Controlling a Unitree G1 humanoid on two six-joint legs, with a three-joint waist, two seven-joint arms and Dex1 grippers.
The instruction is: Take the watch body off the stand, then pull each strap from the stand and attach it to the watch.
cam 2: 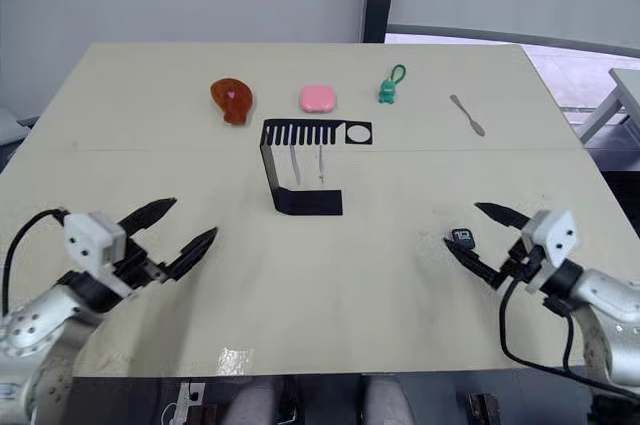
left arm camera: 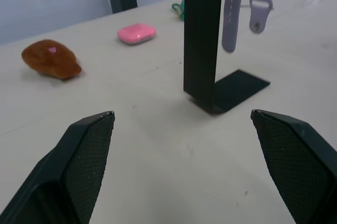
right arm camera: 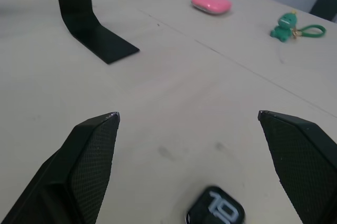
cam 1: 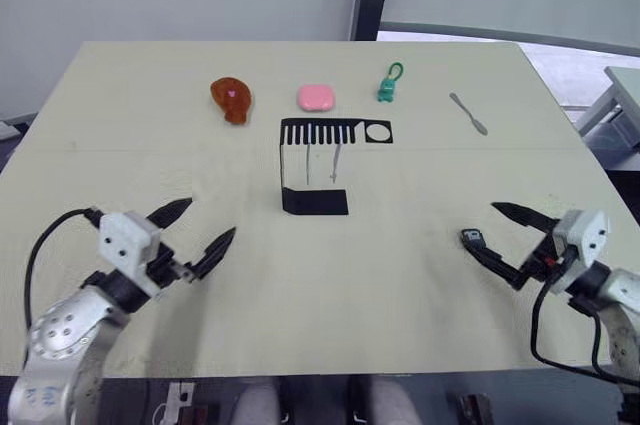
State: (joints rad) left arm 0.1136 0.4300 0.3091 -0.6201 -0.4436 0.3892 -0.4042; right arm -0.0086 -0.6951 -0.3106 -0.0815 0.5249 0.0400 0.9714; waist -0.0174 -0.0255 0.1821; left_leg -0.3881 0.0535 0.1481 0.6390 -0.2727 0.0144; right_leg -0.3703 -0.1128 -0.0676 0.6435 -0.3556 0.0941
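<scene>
Right wrist view showed the watch body [right arm camera: 216,212] lying loose on the table [right arm camera: 174,124] between the right gripper [cam 2: 481,234] spread jaws, both straps [left arm camera: 233,8] hanging on the stand [left arm camera: 202,39], left gripper [cam 1: 203,224] jaws spread too; a careless close could skid it away.

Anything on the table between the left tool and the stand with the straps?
No. In the left wrist view, bare tabletop runs from the open left tool to the stand, straps hanging on it.

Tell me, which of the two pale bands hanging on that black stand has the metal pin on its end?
The shorter strap: a small metal pin shows on its rounded lower end. The longer strap beside it hangs lower from the stand and ends plain.
</scene>
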